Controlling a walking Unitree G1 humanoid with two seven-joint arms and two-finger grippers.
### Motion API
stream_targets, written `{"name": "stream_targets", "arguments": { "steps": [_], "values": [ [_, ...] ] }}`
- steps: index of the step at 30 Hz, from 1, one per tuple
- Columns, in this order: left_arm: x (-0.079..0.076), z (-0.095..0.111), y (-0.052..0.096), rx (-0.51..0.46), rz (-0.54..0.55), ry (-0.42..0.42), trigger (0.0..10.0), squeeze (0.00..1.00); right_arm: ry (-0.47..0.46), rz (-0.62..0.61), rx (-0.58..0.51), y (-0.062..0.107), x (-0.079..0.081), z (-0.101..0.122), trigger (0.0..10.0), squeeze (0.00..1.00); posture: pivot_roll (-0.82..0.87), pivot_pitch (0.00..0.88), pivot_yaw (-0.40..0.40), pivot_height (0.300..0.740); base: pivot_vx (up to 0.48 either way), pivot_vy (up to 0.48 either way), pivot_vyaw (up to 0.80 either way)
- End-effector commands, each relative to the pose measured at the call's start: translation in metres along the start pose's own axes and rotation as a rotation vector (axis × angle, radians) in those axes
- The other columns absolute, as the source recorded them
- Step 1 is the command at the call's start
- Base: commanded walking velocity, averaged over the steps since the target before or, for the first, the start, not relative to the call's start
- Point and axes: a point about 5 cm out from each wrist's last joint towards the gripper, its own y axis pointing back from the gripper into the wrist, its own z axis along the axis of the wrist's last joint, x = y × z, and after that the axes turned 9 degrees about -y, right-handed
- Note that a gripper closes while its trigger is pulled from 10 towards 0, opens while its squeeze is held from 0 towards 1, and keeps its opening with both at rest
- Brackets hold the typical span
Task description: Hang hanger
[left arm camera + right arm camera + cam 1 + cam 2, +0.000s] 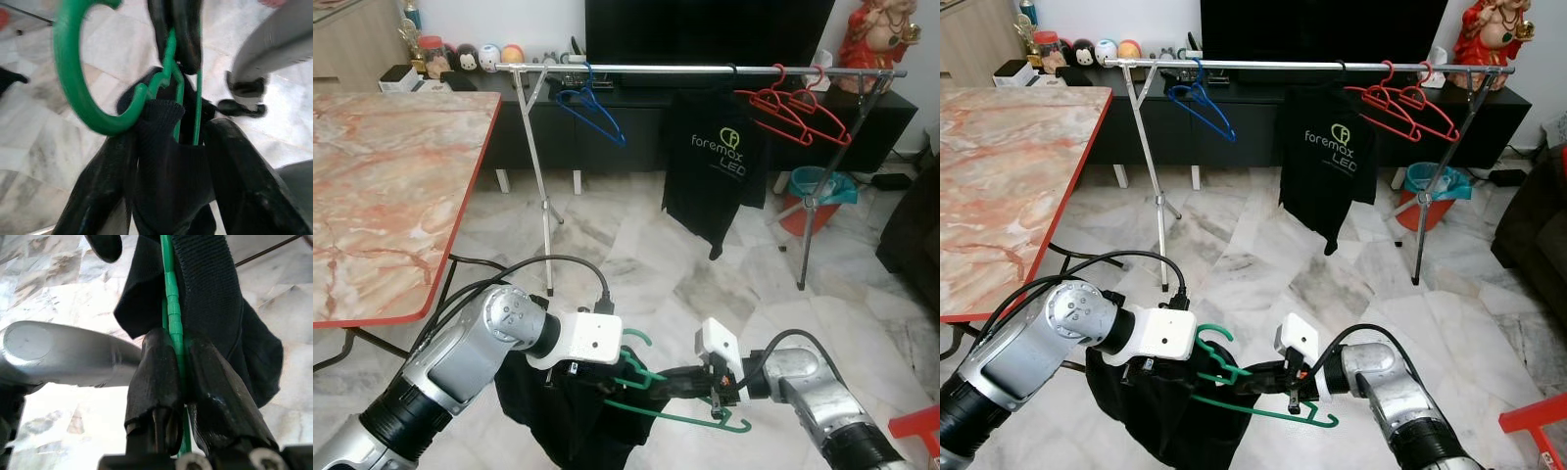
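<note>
A green plastic hanger (677,414) with a black garment (558,421) draped on it is held low in front of me, over the marble floor. My left gripper (607,377) is at the neck under the hook (68,73); its two fingers stand apart, with the garment's collar between them and the hanger's stem beyond their tips. From the right, my right gripper (661,380) is shut on the hanger's green arm (172,293), with fabric beside its pads. The clothes rail (705,70) stands a few steps ahead.
The rail carries a blue hanger (592,108), a black printed T-shirt (715,166) and two red hangers (793,108). A marble table with a red edge (460,215) is at my left. A red bucket with a teal liner (818,186) stands behind the rail's right leg; a red stool (915,431) is at the near right.
</note>
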Motion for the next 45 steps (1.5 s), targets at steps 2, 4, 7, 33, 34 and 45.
{"name": "stream_targets", "arguments": {
  "steps": [2,4,7,33,34,45],
  "values": [
    [0.009,0.003,0.010,-0.025,0.059,-0.028,10.0,0.00,0.012,-0.052,-0.010,0.003,-0.006,0.005,0.0,0.00,0.12,0.000,-0.038,0.740,0.000,0.000,0.00],
    [0.009,0.001,0.012,-0.019,0.063,-0.022,10.0,0.00,0.011,-0.059,-0.008,0.003,-0.007,0.004,0.0,0.00,0.12,0.000,-0.038,0.740,0.000,0.000,0.00],
    [0.010,-0.003,0.018,-0.003,0.091,-0.003,10.0,0.00,0.011,-0.085,-0.009,0.003,-0.009,0.002,0.0,0.00,0.13,0.000,-0.040,0.740,0.000,0.000,0.00],
    [0.063,-0.018,0.026,0.058,1.005,0.139,10.0,0.00,0.010,-0.710,-0.455,0.019,-0.048,0.035,0.0,0.00,0.12,0.000,-0.045,0.740,0.000,0.000,0.00],
    [0.065,-0.020,0.027,0.063,1.045,0.165,10.0,0.00,-0.001,-0.737,-0.485,0.020,-0.050,0.037,0.0,0.00,0.12,0.000,-0.045,0.740,0.000,0.000,0.00],
    [0.074,-0.022,0.018,0.050,1.200,0.251,10.0,0.00,-0.007,-0.710,-0.697,0.020,-0.045,0.065,0.0,0.00,0.11,0.000,-0.038,0.740,0.000,0.000,0.00]
  ]
}}
